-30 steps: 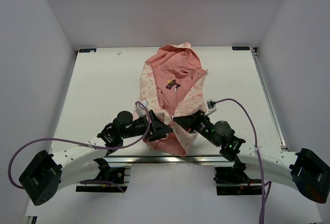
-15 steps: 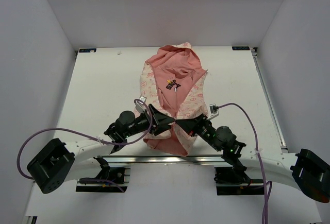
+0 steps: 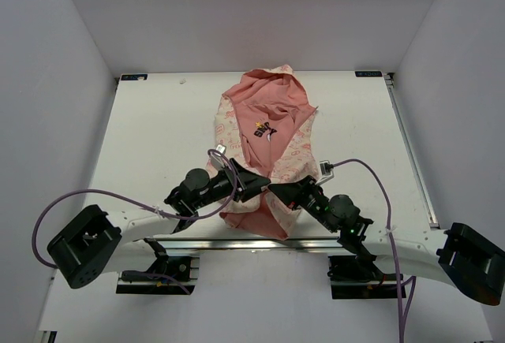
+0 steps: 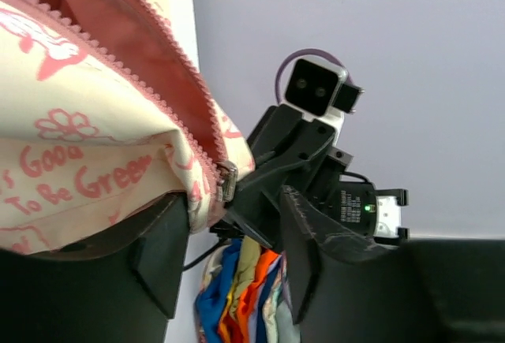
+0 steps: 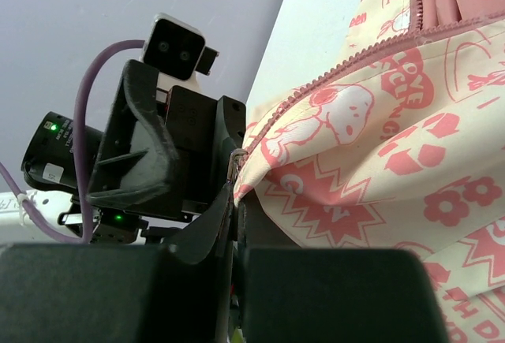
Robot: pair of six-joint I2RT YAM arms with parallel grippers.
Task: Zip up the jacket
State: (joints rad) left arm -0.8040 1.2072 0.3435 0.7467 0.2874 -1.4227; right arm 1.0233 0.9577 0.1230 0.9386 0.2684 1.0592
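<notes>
The jacket [image 3: 264, 134] lies open on the table, cream with pink print, salmon lining and a dark logo showing. Both grippers meet at its near hem. My right gripper [image 3: 276, 191] is shut on the hem end of one zipper edge, at the metal slider [image 5: 236, 166]; its jaws [image 5: 239, 201] are pressed together on it. My left gripper [image 3: 254, 184] is open, its fingers [image 4: 158, 252] straddling the same zipper edge. The slider [image 4: 227, 179] sits just beyond its fingertips, with the right gripper's fingers on it.
The white table [image 3: 150, 138] has walls close on three sides. Purple cables [image 3: 118, 198] loop by both arms. A heap of coloured cloth [image 4: 245, 296] shows below, between the left fingers. A metal rail [image 3: 237, 242] runs along the near edge.
My left gripper has moved right and forward along the hem until it meets the right gripper. The right gripper barely moved, and the hem has bunched between them.
</notes>
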